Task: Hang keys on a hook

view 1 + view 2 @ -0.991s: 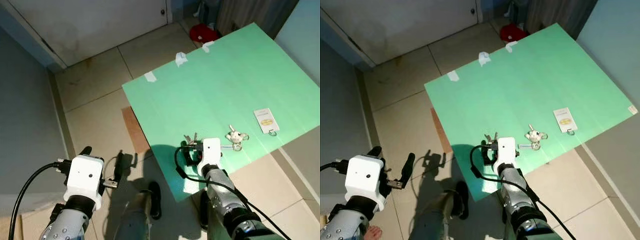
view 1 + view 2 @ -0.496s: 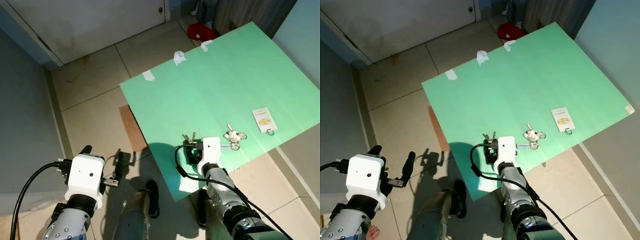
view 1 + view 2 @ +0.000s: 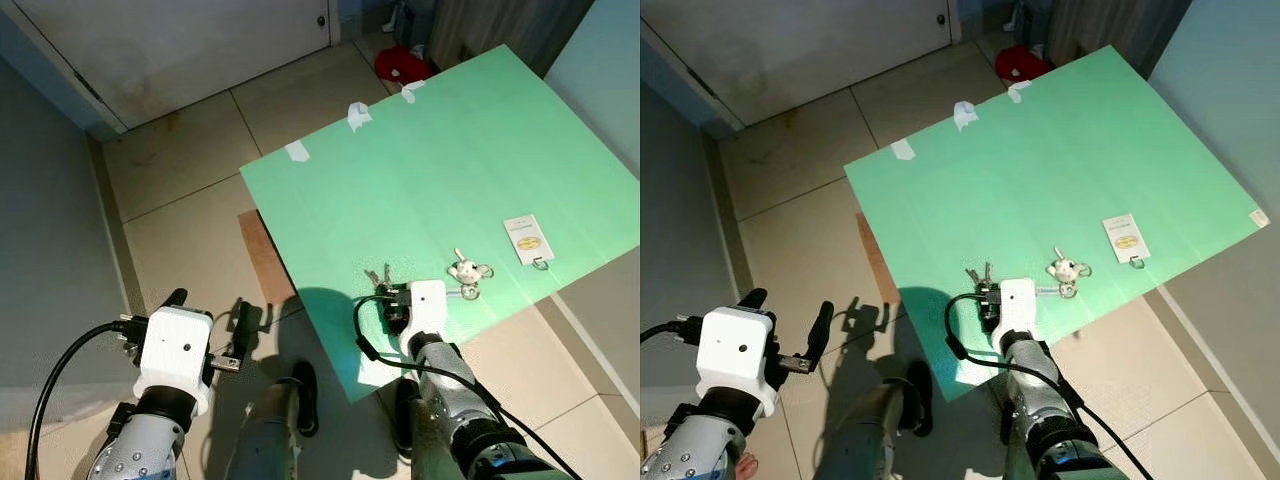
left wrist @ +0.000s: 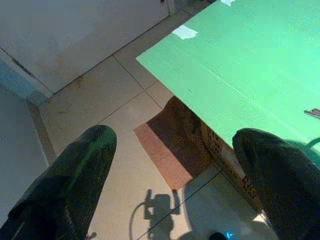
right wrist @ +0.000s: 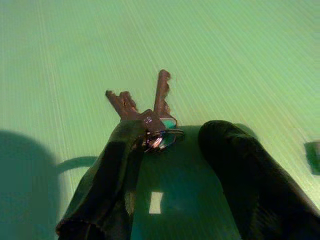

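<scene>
From my seat I see the left tool [image 3: 208,322] held over the tiled floor [image 3: 190,160], well clear of the green counter [image 3: 440,150]; its two black fingers [image 4: 70,180] stand wide apart with nothing between them, and through the gap its wrist camera looks down on a brown mat [image 4: 172,142] lying at the counter's edge; a shadow of the arm falls on the tiles beneath.

Moving across, the keys [image 3: 380,277] lie flat on the counter near its front edge, blades fanned away from me (two or three blades, I can't count them surely); the right tool [image 5: 167,142] sits low over the counter just at the ring end of the bunch; its fingers are parted, one finger [image 5: 112,170] touching the key ring, the other standing off to the side, so the keys are bracketed but I see no firm clamp on them.

Just beyond the tool's white housing lies a small pale charm [image 3: 466,271], a little animal figure with a ring; whether it is linked to the keys I cannot tell; farther right a white card with a hook [image 3: 530,241] lies flat on the counter, well apart from the keys.
</scene>
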Robot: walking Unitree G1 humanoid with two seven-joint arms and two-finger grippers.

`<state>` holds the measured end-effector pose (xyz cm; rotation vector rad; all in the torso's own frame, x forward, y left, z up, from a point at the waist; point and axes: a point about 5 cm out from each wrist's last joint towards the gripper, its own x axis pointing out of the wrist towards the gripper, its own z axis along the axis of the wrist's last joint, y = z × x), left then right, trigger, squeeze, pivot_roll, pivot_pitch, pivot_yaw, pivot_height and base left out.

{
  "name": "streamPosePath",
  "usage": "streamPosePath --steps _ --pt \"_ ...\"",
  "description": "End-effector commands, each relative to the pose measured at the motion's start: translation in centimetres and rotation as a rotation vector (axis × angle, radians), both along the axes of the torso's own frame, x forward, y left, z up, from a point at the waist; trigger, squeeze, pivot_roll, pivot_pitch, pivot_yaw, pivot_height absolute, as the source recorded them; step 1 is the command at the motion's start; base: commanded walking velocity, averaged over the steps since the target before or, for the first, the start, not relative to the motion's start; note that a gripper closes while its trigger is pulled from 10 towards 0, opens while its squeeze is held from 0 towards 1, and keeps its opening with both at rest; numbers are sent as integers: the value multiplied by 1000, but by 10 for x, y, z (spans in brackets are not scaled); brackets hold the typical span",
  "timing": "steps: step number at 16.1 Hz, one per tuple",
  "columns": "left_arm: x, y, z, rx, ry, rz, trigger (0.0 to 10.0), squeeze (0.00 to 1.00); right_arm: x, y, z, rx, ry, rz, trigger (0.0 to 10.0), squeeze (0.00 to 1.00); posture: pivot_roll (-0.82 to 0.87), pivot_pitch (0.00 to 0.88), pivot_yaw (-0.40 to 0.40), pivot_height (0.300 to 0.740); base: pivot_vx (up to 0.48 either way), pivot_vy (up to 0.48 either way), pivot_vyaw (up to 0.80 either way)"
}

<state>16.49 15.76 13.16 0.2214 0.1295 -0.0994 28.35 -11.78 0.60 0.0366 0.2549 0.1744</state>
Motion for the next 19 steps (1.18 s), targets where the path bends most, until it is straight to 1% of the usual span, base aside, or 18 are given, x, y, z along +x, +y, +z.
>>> streamPosePath --steps 1,2,4,6,10,12,13,15,16,19 --pt "-3 1 -5 3 20 14 10000 0 -7 -2 -8 48 47 -34 0 0 164 356 100 740 0 0 0" --pt "-3 1 -5 3 19 14 10000 0 -6 -3 -6 61 43 -42 0 0 164 356 100 740 0 0 0" --pt "-3 2 -5 4 17 18 10000 0 -1 -1 2 88 1 -39 0 0 159 351 95 740 0 0 0" --pt "-2 2 -6 4 14 17 10000 0 0 -1 6 88 -22 -28 0 0 155 347 93 740 0 0 0" --pt "0 1 -6 1 10 15 10000 0 1 -3 10 107 -36 -33 0 0 147 346 89 740 0 0 0" --pt "0 -1 -7 -3 8 13 10000 0 0 -4 9 95 -29 -31 0 0 144 349 88 740 0 0 0" --pt "0 -1 -7 -4 8 12 10000 0 -1 -3 9 79 -28 -19 10000 0 142 350 88 740 0 0 0" --pt "1 -2 -7 -4 6 10 10000 0 -1 2 11 76 -39 1 10000 0 140 353 90 740 0 0 0" --pt "0 -2 -7 -4 7 9 10000 0 -1 4 12 94 -45 6 10000 1000 140 354 91 740 0 0 0" --pt "0 -2 -7 -3 6 7 10000 0 -1 8 15 118 -54 21 10000 1000 144 356 91 740 0 0 0"
